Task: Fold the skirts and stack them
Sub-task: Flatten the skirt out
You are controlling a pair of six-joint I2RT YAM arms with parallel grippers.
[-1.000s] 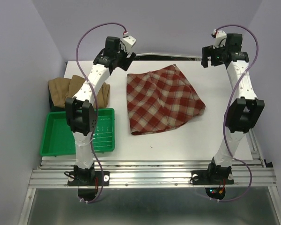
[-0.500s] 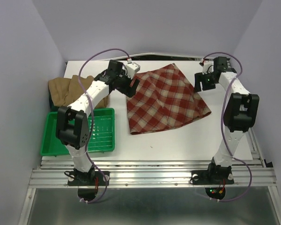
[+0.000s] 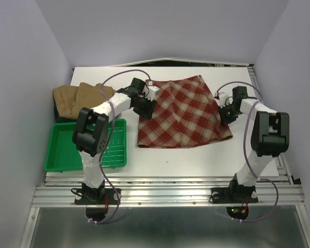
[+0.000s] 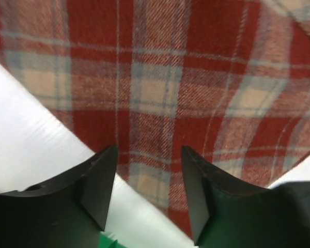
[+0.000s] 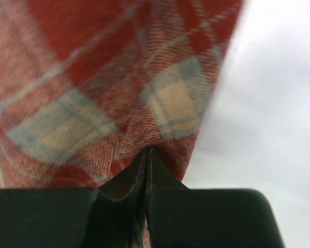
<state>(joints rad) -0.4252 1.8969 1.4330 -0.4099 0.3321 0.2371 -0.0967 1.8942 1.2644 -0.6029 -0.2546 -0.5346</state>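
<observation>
Right gripper (image 5: 147,173): jaws pressed together on the hem of the plaid skirt (image 5: 93,88), with cloth nipped at the tips. Left gripper (image 4: 147,188): jaws spread astride the skirt's left edge, holding nothing; bare table (image 4: 26,129) shows beside it. The skirt lies flat across the middle of the table, reaching towards the far edge. The tan skirts (image 3: 77,97) are heaped at the left edge, with the green tray (image 3: 67,150) just nearer, by the near left corner.

Step judged: securing both side edges for the first fold. The next move calls for the left jaws to close on the cloth before any lift.

The wrist views settle each grip; only the top view shows the tan skirts and the overall layout
</observation>
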